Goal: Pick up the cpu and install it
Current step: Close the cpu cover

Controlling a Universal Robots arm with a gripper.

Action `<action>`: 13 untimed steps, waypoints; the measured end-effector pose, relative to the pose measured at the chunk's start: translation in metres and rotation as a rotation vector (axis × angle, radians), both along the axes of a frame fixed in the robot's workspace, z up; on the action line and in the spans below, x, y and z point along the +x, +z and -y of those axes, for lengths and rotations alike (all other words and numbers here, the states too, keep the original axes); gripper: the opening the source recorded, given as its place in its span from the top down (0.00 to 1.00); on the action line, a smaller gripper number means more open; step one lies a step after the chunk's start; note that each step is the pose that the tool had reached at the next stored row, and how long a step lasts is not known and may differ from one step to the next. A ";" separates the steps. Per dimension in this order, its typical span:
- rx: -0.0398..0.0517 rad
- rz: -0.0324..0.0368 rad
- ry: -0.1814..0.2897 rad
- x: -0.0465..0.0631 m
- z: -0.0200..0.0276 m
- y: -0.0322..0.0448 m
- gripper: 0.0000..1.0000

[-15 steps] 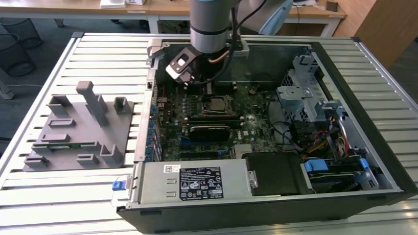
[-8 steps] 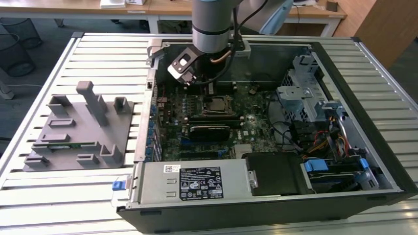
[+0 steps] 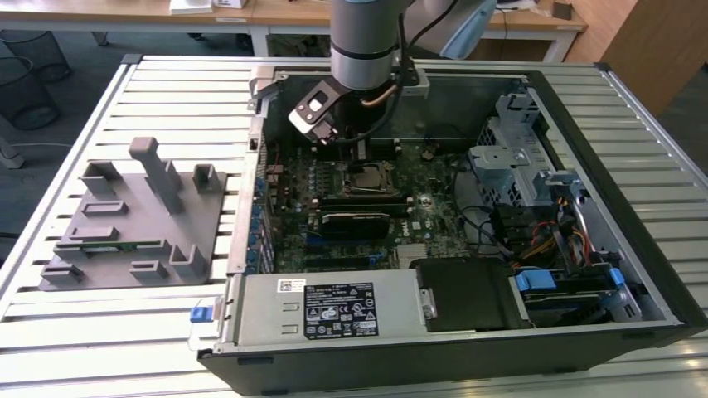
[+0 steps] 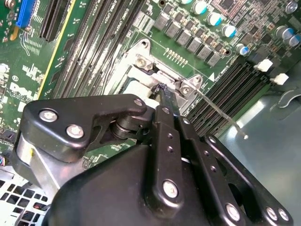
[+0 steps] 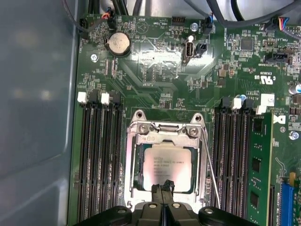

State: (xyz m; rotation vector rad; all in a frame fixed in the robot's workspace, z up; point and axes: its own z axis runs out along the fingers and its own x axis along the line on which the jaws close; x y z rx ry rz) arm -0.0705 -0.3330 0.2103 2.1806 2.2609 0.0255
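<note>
The cpu (image 5: 167,165), a small square chip with a pale metal top, lies flat inside the open socket frame (image 5: 134,155) on the green motherboard. In the first wrist view my gripper (image 5: 163,187) has its two black fingertips pressed together at the chip's near edge, with nothing between them. The second wrist view shows the same shut fingers (image 4: 164,101) pointing down at the socket frame (image 4: 141,61). In the exterior view the gripper (image 3: 351,153) hangs low inside the computer case, just above the socket (image 3: 367,178).
A thin socket lever wire (image 5: 210,165) stands beside the frame. Dark memory slots (image 5: 99,155) flank the socket, and a green memory strip (image 5: 261,165) sits in one. A drive cage (image 3: 520,157) and power supply (image 3: 332,308) crowd the case. A grey fixture (image 3: 128,220) lies at the exterior view's left.
</note>
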 end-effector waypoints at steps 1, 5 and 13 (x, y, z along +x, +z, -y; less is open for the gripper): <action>0.0000 0.0000 0.000 0.002 0.0000 0.0000 0.89; 0.0000 0.0000 0.000 0.004 0.0000 0.0000 0.89; -0.0001 0.0000 0.000 0.009 0.0000 0.0000 0.89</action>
